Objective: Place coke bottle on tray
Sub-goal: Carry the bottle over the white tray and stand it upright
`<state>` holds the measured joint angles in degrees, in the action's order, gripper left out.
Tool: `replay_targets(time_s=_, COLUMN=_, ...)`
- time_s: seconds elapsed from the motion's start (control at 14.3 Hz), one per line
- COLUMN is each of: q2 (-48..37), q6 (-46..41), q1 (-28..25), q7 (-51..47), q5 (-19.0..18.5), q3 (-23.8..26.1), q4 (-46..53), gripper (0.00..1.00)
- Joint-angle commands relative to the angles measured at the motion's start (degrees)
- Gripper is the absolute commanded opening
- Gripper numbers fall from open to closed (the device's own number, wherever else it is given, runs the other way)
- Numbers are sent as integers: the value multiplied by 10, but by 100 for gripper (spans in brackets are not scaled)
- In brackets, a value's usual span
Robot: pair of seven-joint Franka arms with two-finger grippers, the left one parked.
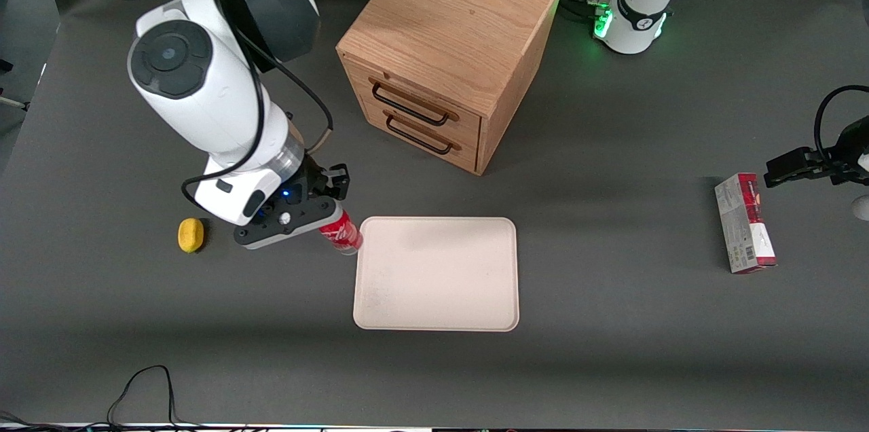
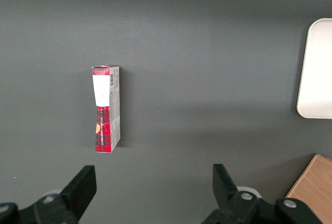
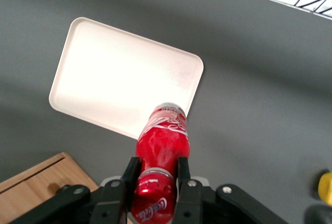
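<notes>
1. The claw [image 1: 326,214] is closed narrowly on the bottle [image 1: 341,234]; in the wrist view its two fingers [image 3: 182,175] are pressed against the bottle's upper part, just below the red cap end.
2. The bottle is held clear of the table [image 1: 611,323], tilted, with its capped end in the claw [image 3: 155,182] and its base pointed down toward the tray [image 1: 436,274].
3. The bottle's [image 3: 162,146] long axis is seen running from the claw toward the tray's near corner; its base is shown at the tray's [image 3: 124,84] edge, at the end toward the working arm.
4. A yellow lump [image 1: 191,235] is seen on the table beside the claw, farther toward the working arm's end.
5. A wooden cabinet [image 1: 448,51] is set farther from the front camera than the tray.
6. A carton [image 1: 744,223] lies toward the parked arm's end of the table.
</notes>
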<state>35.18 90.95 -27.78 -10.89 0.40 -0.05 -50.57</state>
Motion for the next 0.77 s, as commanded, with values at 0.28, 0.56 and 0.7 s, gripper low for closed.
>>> replay_targets(time_s=0.28, q2=116, q6=116, q1=5, q7=4, q5=-17, q3=0, q4=0, gripper=6)
replay_targets(time_s=0.56, q2=163, q6=162, q1=9, q7=7, q5=-17, q3=-1, q4=-1, gripper=6)
replay_targets(time_s=0.7, q2=179, q6=179, q1=9, q7=8, q5=-17, q3=-1, q4=-2, gripper=6)
